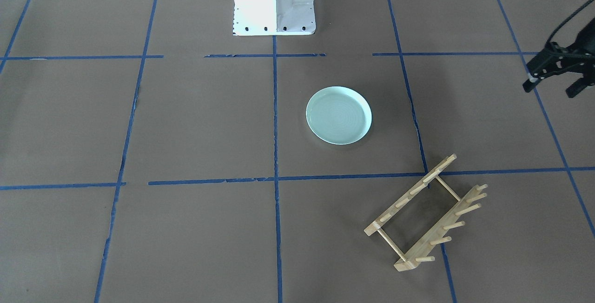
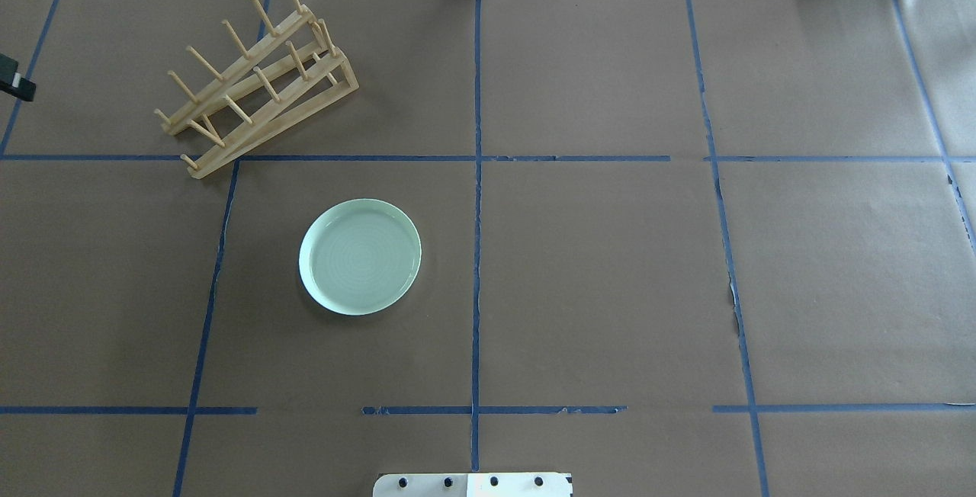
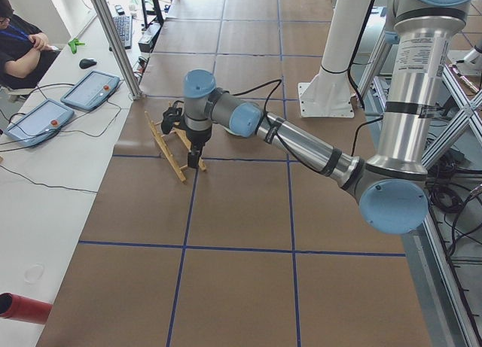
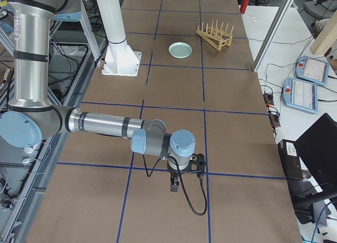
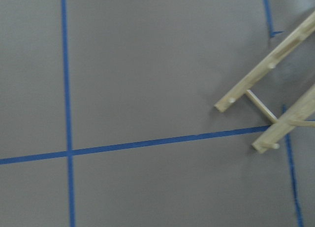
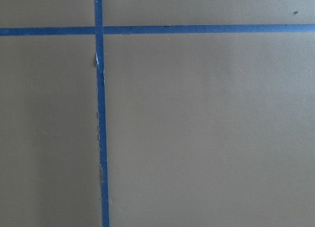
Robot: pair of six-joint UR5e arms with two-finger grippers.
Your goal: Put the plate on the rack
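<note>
The plate [image 2: 359, 257] lies flat on the table [image 2: 610, 291], hollow side up, with only its faint rings showing inside. It is near the rack [image 1: 409, 194] but not touching it, on the side of the rack closer to my base. The rack stands on its rails with its pegs [image 2: 259, 15] pointing up. Its long way runs slanted across the blue tape [image 2: 477, 253]. My left hand [image 1: 548, 90] hangs above the table beside the rack, away from the plate, with its fingers spread. My right hand [image 4: 176, 186] is far from the rack, and its fingers are spread too.
</note>
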